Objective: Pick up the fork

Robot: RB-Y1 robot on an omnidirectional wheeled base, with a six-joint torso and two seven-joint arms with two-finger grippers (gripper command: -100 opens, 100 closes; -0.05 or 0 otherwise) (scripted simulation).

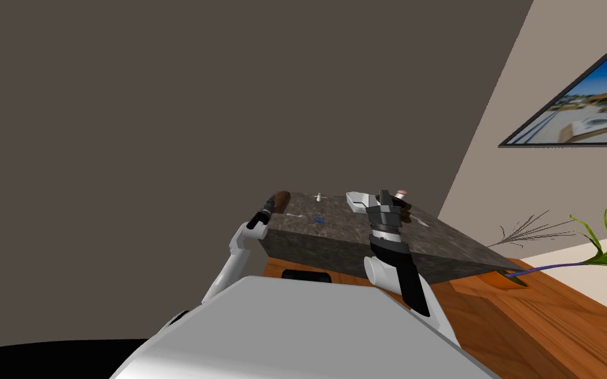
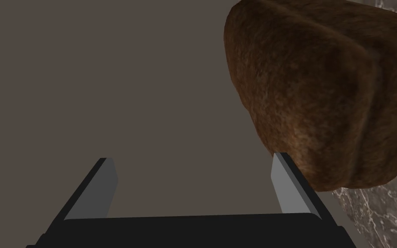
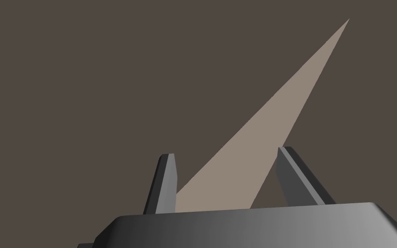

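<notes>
A dark marbled table (image 1: pixel 332 247) is recorded against a brown-grey wall (image 1: pixel 164 99). A brown loaf-like lump (image 2: pixel 322 86) is set at its left end (crust texture evident). A white tray (image 1: pixel 359 200) and a small blue item (image 1: pixel 319 219) are noted on top. A framed picture (image 1: pixel 579 105) is hung on the beige wall. A green plant (image 1: pixel 602 250) is seen above the wooden floor (image 1: pixel 559 329).
</notes>
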